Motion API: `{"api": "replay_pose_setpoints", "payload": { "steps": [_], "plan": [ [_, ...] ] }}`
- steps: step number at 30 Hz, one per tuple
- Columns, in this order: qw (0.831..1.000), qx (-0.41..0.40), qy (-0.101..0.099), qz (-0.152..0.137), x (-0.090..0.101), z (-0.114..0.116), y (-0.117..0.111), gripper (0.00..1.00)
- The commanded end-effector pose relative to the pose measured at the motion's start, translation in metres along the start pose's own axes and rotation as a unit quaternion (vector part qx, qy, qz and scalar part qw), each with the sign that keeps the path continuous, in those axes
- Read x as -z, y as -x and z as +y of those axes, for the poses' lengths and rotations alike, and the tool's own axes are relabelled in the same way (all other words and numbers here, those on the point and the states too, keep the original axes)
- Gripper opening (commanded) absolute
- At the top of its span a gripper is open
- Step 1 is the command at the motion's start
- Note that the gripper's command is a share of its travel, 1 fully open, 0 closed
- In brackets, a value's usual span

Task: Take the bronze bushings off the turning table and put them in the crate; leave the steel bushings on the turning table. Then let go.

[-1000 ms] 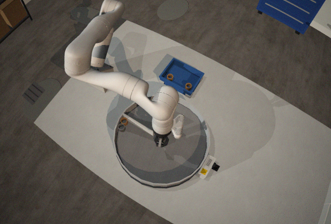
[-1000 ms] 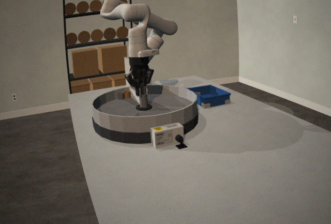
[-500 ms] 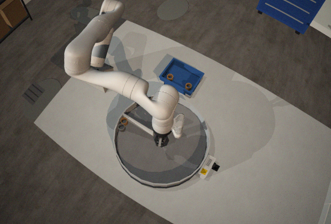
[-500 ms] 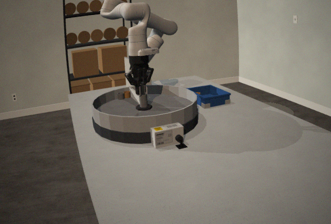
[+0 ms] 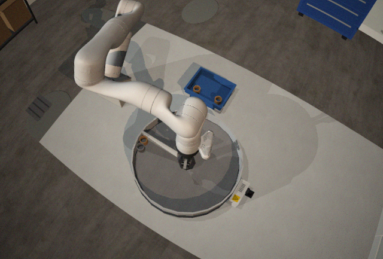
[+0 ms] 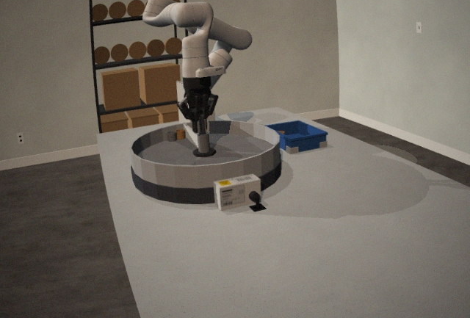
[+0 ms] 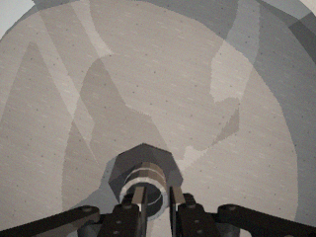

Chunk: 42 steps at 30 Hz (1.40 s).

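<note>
Hanging fingers-down over the middle of the turning table (image 5: 160, 185) (image 6: 174, 174) (image 7: 197, 59), the gripper (image 5: 185, 164) (image 6: 200, 131) (image 7: 158, 200) has its fingers slightly parted, with a narrow gap and nothing grasped. Directly below its fingertips is an upright, hollow-topped grey post (image 6: 203, 142) (image 7: 146, 172) on a dark, many-sided foot (image 6: 203, 153) (image 7: 170, 168). In the wrist view, one fingertip overlaps the post's opening and the other appears beside its rim; whether they touch it, I cannot tell.

Behind the hand, toward the arm's base, one bronze bushing (image 5: 143, 143) (image 6: 180, 134) stands on the turning table near its wall. A steel bushing (image 5: 140, 149) (image 6: 171, 136) is right beside it, though a slight gap or contact cannot be told. A pale straight bar (image 5: 160, 143) (image 6: 192, 136) runs from near these bushings toward the post.

Off to the hand's left, outside the turning table, is the blue crate (image 5: 213, 83) (image 6: 303, 143). Two more bronze bushings are inside: one (image 5: 197, 91) nearer the arm's base, the other (image 5: 218, 102) nearer the turning table.

Ahead of the hand, beyond the table's wall, sits a white box (image 5: 239, 192) (image 6: 237, 192) with a yellow label.
</note>
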<state>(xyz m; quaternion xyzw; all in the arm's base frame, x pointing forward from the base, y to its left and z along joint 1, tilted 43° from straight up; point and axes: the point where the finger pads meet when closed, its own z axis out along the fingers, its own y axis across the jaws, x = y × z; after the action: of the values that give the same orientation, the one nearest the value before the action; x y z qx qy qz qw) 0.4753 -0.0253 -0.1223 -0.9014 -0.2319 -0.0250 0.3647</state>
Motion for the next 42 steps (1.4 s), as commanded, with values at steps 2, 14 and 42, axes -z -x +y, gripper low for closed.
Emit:
{"api": "replay_pose_setpoints", "payload": {
  "steps": [2, 14, 42],
  "plan": [
    [1.000, 0.000, 0.001, 0.001, 0.001, 0.001, 0.000, 0.16],
    [1.000, 0.000, 0.001, 0.001, 0.006, 0.001, 0.000, 0.16],
    [1.000, 0.000, 0.001, 0.001, 0.038, 0.000, 0.000, 0.16]
  ]
}}
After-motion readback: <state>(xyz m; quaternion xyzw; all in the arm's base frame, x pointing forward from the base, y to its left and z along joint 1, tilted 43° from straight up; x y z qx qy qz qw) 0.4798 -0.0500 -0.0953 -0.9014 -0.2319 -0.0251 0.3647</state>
